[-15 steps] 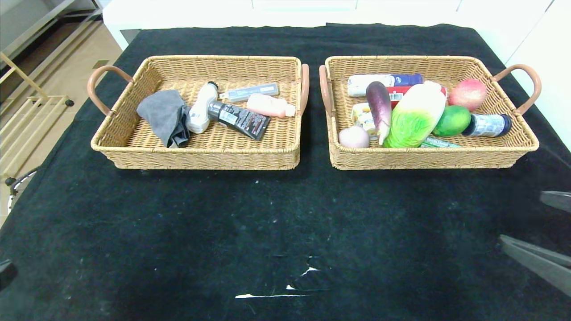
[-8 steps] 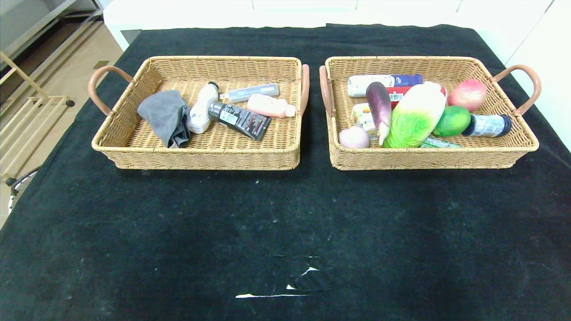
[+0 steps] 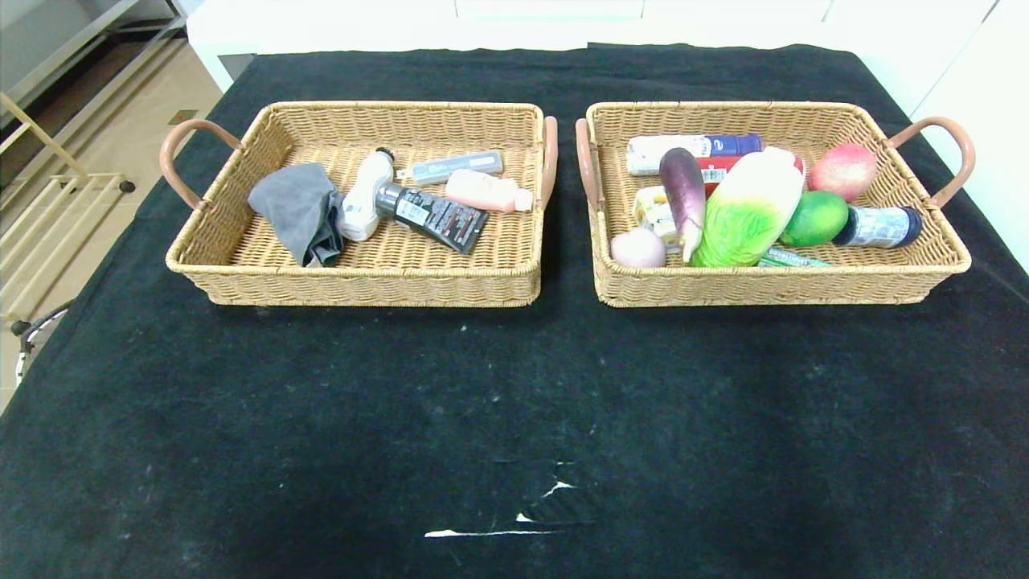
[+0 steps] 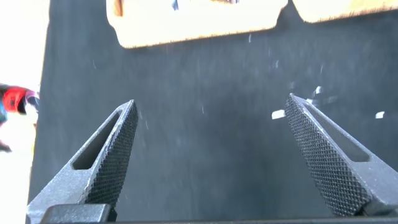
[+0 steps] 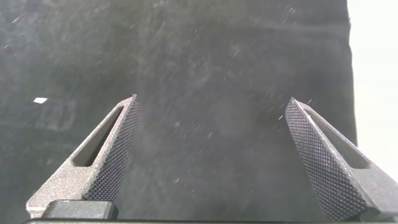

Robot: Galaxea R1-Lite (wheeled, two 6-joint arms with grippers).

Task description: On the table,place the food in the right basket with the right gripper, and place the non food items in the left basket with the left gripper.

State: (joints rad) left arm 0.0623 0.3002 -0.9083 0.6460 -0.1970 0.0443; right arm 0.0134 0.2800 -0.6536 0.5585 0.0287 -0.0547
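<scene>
The left basket [image 3: 354,277] holds non food items: a grey cloth [image 3: 297,209], a white bottle [image 3: 360,201], a black tube [image 3: 434,215], a pink bottle [image 3: 485,191] and a grey stick [image 3: 450,166]. The right basket [image 3: 772,281] holds food: an eggplant [image 3: 683,193], a cabbage [image 3: 749,211], a green mango [image 3: 814,218], a red apple [image 3: 842,170], a pink ball-shaped fruit [image 3: 637,247], plus bottles and packets. Neither arm shows in the head view. My left gripper [image 4: 211,109] is open over bare black cloth, with the basket's edge [image 4: 193,31] ahead. My right gripper [image 5: 211,106] is open over bare cloth.
Black cloth [image 3: 514,418] covers the table, with a small tear showing white [image 3: 514,523] near the front middle. White flecks [image 4: 280,114] lie on the cloth. Floor and a wooden rack [image 3: 48,209] lie beyond the table's left edge; a white wall stands at the right.
The right gripper's fingers, seen a second ago at the head view's right edge, have drawn out of view. A dark shape at the lower left edge has gone too. Baskets unchanged.
</scene>
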